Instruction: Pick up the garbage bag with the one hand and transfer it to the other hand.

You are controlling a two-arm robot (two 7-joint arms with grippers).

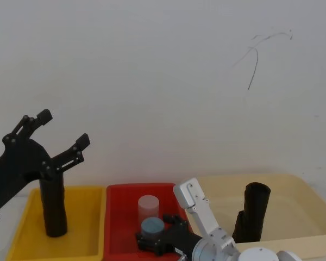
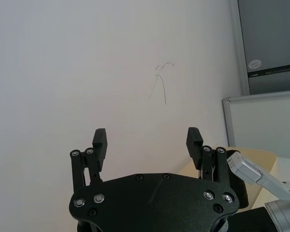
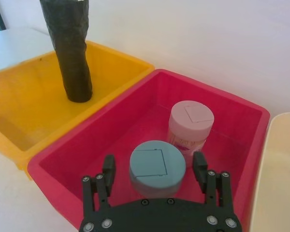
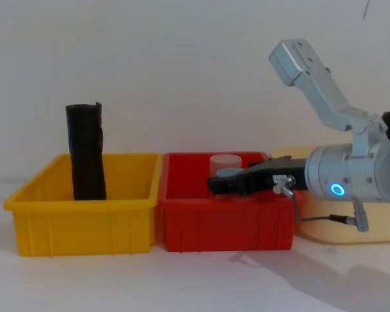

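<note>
Left to right. The garbage bag (image 1: 53,205) stands upright in the yellow bin (image 1: 22,228), long axis vertical, top well above the rim. The left gripper (image 1: 62,130) hangs above it, fingers spread wide and empty, pointed up and away toward the wall; the roll lies below and just behind those fingers, so this arm is the nearer one. In the red bin (image 1: 119,190) the right gripper (image 3: 154,166) sits low, fingers open around a grey-capped jar (image 3: 157,166) without visibly clamping it. A slimmer black roll (image 1: 251,212) stands in the cream bin (image 1: 309,190)
</note>
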